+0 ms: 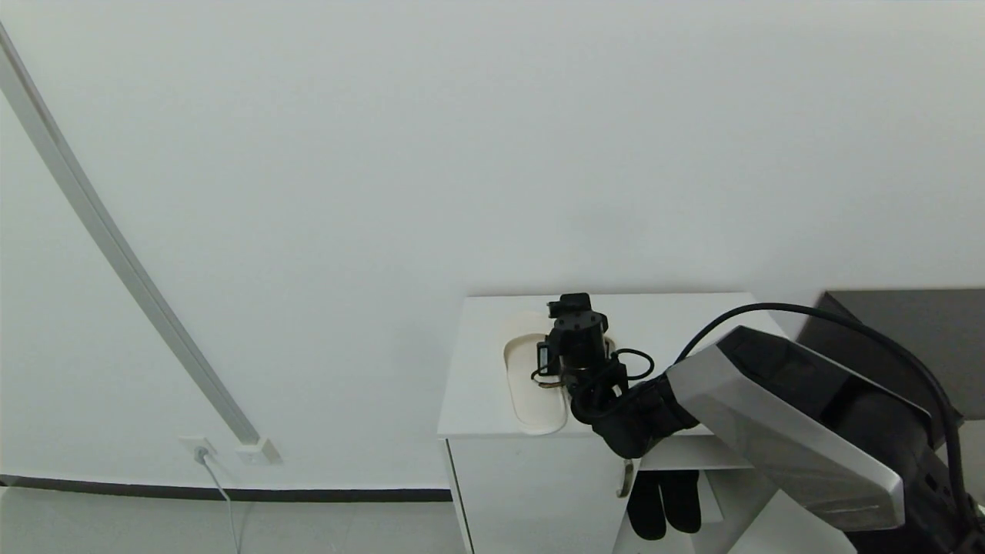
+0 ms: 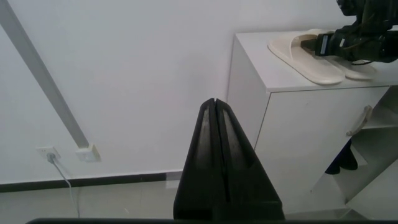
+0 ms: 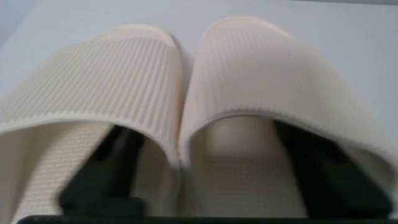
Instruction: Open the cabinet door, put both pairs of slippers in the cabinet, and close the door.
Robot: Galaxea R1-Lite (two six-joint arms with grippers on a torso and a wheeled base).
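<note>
Cream slippers [image 1: 531,385] lie side by side on top of white cabinet [image 1: 492,362]. Right gripper [image 1: 571,312] hangs over them, claw spread, one finger [image 3: 102,171] under each strap. Cabinet's right side is open, black slippers [image 1: 663,504] on shelf inside. Left gripper [image 2: 216,149] is well left of cabinet, claw pressed together.

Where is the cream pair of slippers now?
In the head view, the cream slippers lie on top of the white cabinet, with the right gripper at them.

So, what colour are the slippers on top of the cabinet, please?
Cream slippers, clearest in the right wrist view.
</note>
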